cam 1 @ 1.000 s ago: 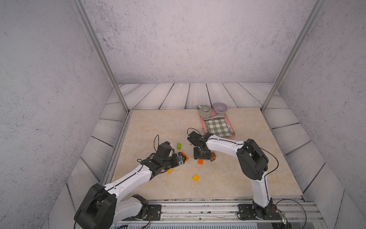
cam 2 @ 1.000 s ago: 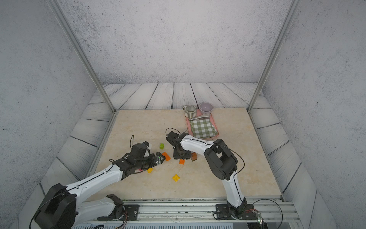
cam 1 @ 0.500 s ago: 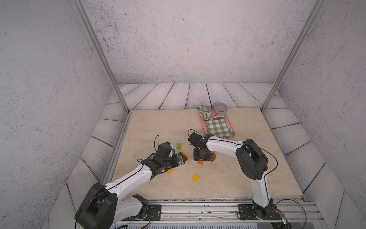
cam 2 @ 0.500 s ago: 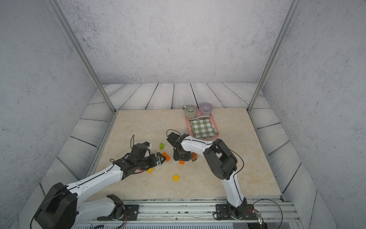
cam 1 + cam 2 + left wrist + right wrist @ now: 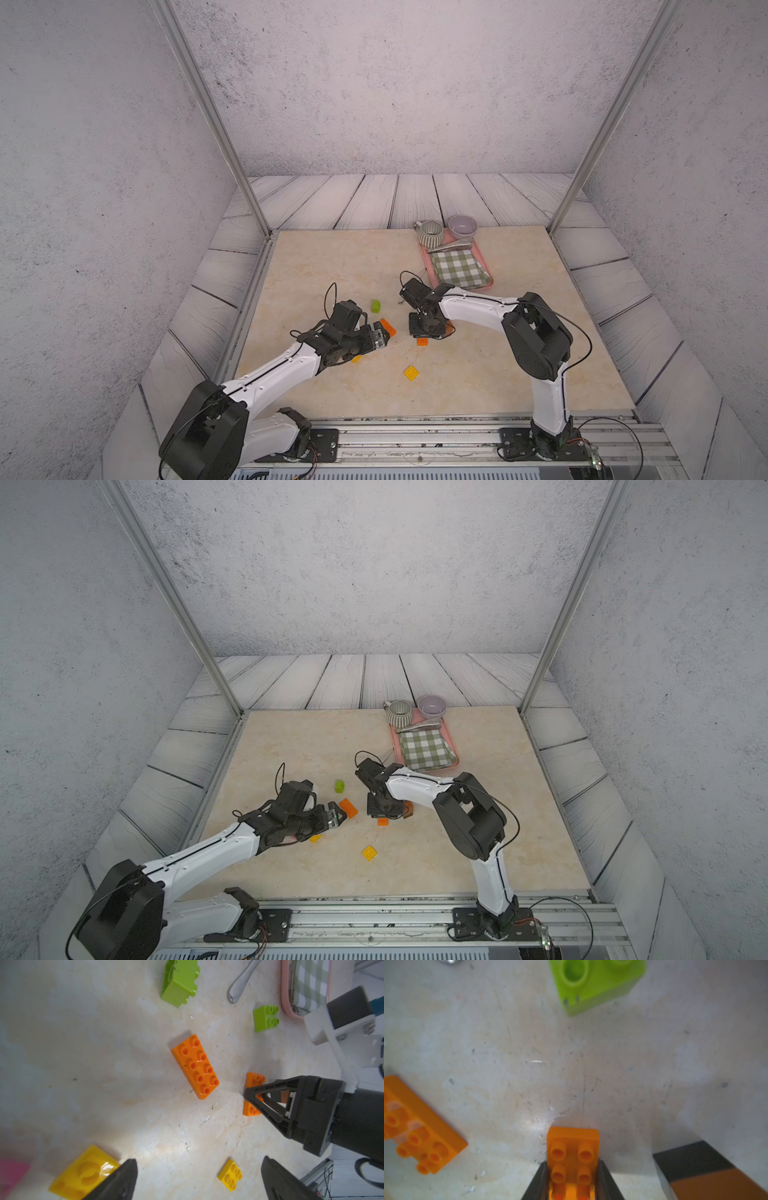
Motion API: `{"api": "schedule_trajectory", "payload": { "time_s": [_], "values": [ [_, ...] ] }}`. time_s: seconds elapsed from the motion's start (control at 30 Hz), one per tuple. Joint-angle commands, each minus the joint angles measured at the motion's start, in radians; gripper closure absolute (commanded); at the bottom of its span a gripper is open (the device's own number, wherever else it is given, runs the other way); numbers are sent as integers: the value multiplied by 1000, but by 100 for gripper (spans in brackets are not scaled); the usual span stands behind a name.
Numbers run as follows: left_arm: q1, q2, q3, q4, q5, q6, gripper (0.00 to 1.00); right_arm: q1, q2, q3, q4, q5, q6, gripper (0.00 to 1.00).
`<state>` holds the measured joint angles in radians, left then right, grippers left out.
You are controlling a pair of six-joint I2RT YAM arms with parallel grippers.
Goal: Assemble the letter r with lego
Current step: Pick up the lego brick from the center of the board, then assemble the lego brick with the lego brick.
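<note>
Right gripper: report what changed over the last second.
The right gripper closed onto the orange brick beneath it; the brick has not left the table. The open left gripper and the loose long orange brick stayed put.

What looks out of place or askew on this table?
A lime green brick lies tipped on its side; a yellow brick lies upside down, hollow showing. A spoon lies loose beside the pink tray.
</note>
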<state>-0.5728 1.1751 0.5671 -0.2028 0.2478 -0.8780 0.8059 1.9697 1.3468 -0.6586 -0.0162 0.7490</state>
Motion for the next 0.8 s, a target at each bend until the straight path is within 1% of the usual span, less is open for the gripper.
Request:
{"api": "schedule_trajectory", "payload": {
  "time_s": [0.0, 0.1, 0.13, 0.2, 0.23, 0.27, 0.3, 0.33, 0.37, 0.43, 0.5, 0.6, 0.67, 0.77],
  "values": [
    [-3, -88, -40, -12, -27, -26, 2, 2, -146, -83, 90, -101, -183, 100],
    [-2, -179, -89, 14, -6, -22, 2, 1, -392, -231, 234, -146, -312, 100],
    [-4, -199, -89, 6, 13, -15, 2, 1, -492, -308, 336, -164, -362, 100],
    [-5, -212, -90, 30, 80, -1, 2, 3, -647, -440, 504, -193, -473, 100],
    [-4, -208, -89, 51, 121, -3, 0, 1, -696, -487, 552, -221, -540, 100],
    [-4, -195, -87, 63, 151, -9, 2, 1, -726, -498, 531, -221, -588, 100],
    [-4, -174, -88, 82, 184, -26, 7, 1, -755, -484, 452, -209, -609, 100],
    [-5, -147, -95, 117, 217, -48, 13, 1, -771, -452, 356, -195, -604, 100],
    [-6, -125, -112, 171, 244, -72, 16, 1, -779, -434, 288, -208, -629, 100],
    [-12, -69, -163, 333, 293, -147, 19, 1, -786, -434, 218, -274, -685, 100],
    [-19, -27, -180, 403, 296, -173, 23, 2, -784, -434, 176, -305, -681, 100],
    [-25, 13, -173, 415, 283, -176, 32, 30, -722, -407, 91, -218, -590, 100],
    [-27, 27, -173, 426, 285, -179, 32, 68, -684, -403, 58, -143, -510, 100],
    [-27, 48, -175, 427, 291, -176, 32, 143, -658, -433, 70, -107, -465, 100]
  ]
}}
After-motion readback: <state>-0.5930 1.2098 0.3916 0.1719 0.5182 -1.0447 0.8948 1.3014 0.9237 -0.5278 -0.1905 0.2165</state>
